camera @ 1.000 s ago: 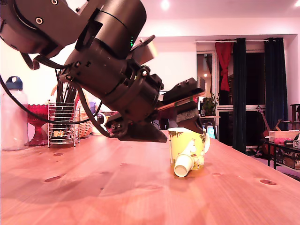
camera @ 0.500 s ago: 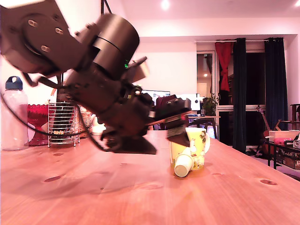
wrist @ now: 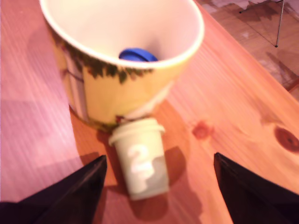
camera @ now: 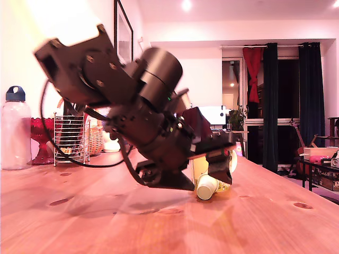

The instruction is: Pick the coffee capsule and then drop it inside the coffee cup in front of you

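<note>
A: How far along did the job look?

B: The pick had not happened yet. The coffee capsule (wrist: 140, 161), pale cream with a white "2" on its side, lay tipped over on the table (wrist: 243, 98), its flared rim touching the foot of the coffee cup (wrist: 117, 79).

A: And the gripper?

B: The gripper (wrist: 159, 186) was spread wide and held nothing. In the wrist view its two dark fingers (wrist: 70, 189) stood either side of the capsule, well clear of it on both sides. In the exterior view it hung low over the table, just in front of the cup (camera: 226, 174) and the capsule (camera: 206, 187).

A: Was the cup empty?

B: No, a blue object (wrist: 137, 55) sat at the bottom. I couldn't tell what it was; possibly another capsule.

A: Where was all this on the table?

B: Toward the exterior view's right, away from the near edge. A bottle (camera: 15, 129) and a wire rack (camera: 71, 138) stood far back on that view's left.

A: So what was left?

B: By my judgement, nearly everything: close on the cream capsule, lift it, carry it over the rim, let go
</note>
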You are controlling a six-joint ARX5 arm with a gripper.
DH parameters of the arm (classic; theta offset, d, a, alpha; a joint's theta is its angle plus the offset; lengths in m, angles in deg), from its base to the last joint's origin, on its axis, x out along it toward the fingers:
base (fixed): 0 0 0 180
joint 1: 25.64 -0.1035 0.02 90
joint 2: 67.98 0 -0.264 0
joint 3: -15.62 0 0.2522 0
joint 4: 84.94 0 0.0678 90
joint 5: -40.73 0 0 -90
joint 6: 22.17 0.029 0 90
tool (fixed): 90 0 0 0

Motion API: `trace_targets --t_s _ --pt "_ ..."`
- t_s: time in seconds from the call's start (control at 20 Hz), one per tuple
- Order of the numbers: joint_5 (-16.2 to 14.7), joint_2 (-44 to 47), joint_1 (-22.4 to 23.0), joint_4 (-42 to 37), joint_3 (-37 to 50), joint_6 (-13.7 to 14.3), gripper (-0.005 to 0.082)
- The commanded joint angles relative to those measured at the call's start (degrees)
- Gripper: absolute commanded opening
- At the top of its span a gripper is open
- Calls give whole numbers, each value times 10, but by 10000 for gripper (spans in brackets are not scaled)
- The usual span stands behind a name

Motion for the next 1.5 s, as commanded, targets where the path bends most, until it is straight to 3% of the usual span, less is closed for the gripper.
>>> trace_targets --t_s 0.0,0.25,0.4,0.6,0.7,0.9,1.15,1.3,1.35,1.4,1.45 --pt "0 11 -3 3 -7 2 658" --pt "-1 14 -12 36 -11 5 649" --pt "-1 15 -13 37 -12 7 577" --pt "-5 15 -13 40 -12 16 303" --pt "-5 15 -13 40 -12 20 233" --pt "-17 14 -13 40 -12 22 226" --pt "-38 13 -13 41 -12 45 177" --pt "-76 2 -13 63 -12 94 177" --pt "-86 -6 -13 74 -12 97 177" --pt "-93 -14 -13 86 -12 127 177" --pt "-97 -23 -13 97 -12 127 177"
